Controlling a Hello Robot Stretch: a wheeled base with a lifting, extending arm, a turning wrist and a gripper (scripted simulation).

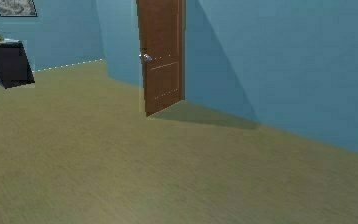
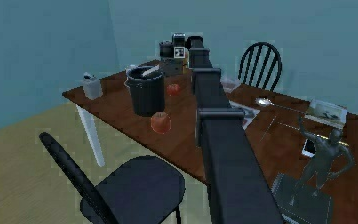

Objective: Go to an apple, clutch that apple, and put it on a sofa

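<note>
Apple (image 2: 161, 124) rests on the surface (image 2: 109, 100), at nine o'clock of the arm (image 2: 222, 150), which stretches toward eleven o'clock; whether its pincer (image 2: 168, 55) holds anything cannot be told.

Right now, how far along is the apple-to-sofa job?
Done: robot is at the wooden table, where a red apple lies. In hand: the arm reaches over the tabletop, gripper near the far end; can't tell whether it holds anything. Left: securing the apple, carrying it to a sofa.
</note>
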